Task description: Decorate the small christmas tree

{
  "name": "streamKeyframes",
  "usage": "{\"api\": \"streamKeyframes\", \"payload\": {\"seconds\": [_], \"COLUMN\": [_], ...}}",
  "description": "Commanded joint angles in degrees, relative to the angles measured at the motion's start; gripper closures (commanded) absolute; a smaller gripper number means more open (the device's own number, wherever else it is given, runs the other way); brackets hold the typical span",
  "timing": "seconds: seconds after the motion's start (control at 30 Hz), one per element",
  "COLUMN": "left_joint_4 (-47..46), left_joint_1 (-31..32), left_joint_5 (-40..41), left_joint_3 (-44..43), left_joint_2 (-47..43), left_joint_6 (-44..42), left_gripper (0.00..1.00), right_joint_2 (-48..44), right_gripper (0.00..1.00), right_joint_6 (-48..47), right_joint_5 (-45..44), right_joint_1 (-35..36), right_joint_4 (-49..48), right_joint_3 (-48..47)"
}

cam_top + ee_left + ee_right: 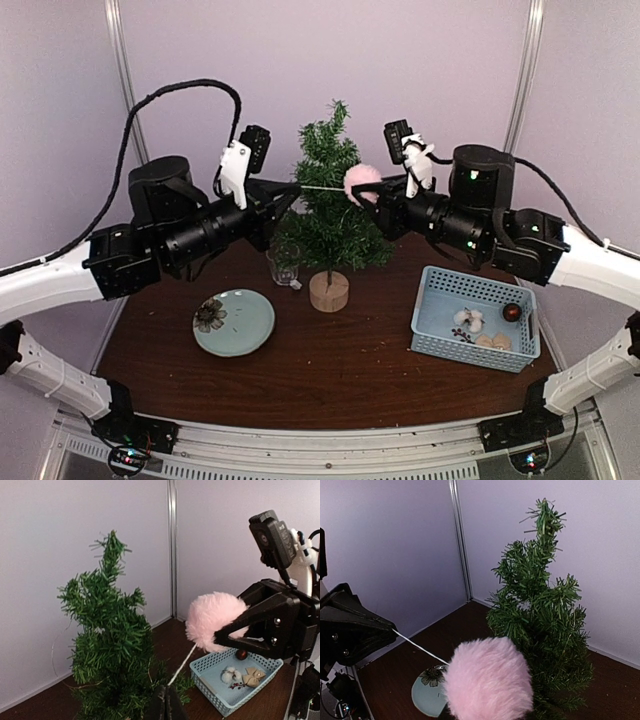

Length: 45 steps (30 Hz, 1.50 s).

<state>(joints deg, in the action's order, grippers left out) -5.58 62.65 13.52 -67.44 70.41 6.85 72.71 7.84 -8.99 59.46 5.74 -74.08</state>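
We list 1 small christmas tree point(330, 200), green and bristly, upright on a round wood stump point(329, 291) at the middle of the dark counter point(340, 375).

- 1 pink pompom point(362, 183), in the air against the tree's upper branches on their 3 o'clock side in the top view.
- 1 white string point(322, 187), running taut from the pompom toward 9 o'clock across the front of the tree.
- 1 right gripper point(372, 192), reaching in from 3 o'clock, its black fingers clamped on the pompom.
- 1 left gripper point(292, 190), reaching in from 9 o'clock, its jaws pressed together and pinching the free end of the string.
- 1 clear drinking glass point(284, 265), just beside the stump at 9 o'clock.
- 1 pale teal plate point(234, 322) with a flower print, at 8 o'clock from the stump, near it.
- 1 blue basket point(470, 355), at 4 o'clock from the stump, well apart. We count inside it 1 white cotton tuft point(468, 319), 1 dark red ball point(511, 312) and tan bows point(493, 341).
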Motion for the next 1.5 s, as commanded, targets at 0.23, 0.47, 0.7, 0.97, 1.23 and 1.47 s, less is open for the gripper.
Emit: {"api": "streamKeyframes", "payload": {"seconds": [0.23, 0.47, 0.7, 0.97, 1.23, 1.47], "left_joint_4": [17.5, 16.5, 16.7, 16.7, 17.2, 22.9], "left_joint_1": [-3.6, -9.4, -12.3, -12.6, -12.6, -12.6], "left_joint_5": [9.5, 7.3, 4.1, 2.2, 0.4, -3.3], "left_joint_3": [-5.5, -7.3, -8.9, -10.2, -11.6, -11.1], "left_joint_2": [6.6, 9.5, 12.6, 15.4, 17.4, 16.2], "left_joint_6": [7.8, 9.7, 8.7, 7.9, 7.6, 7.8], "left_gripper": [1.00, 1.00, 1.00, 1.00, 1.00, 1.00], "right_joint_2": [3.8, 7.2, 10.6, 13.3, 14.1, 14.2], "right_gripper": [1.00, 1.00, 1.00, 1.00, 1.00, 1.00], "right_joint_6": [0.4, 0.7, 0.1, -0.2, -0.5, -1.2], "right_joint_5": [-8.5, -10.0, -12.8, -17.7, -18.9, -17.9], "right_joint_1": [0.3, 0.1, 0.1, 0.2, 0.3, 0.4], "right_joint_4": [-3.2, -5.0, -5.6, -3.7, -2.5, -2.0], "right_joint_3": [2.9, 2.4, 1.0, -0.9, -0.5, 0.2]}}
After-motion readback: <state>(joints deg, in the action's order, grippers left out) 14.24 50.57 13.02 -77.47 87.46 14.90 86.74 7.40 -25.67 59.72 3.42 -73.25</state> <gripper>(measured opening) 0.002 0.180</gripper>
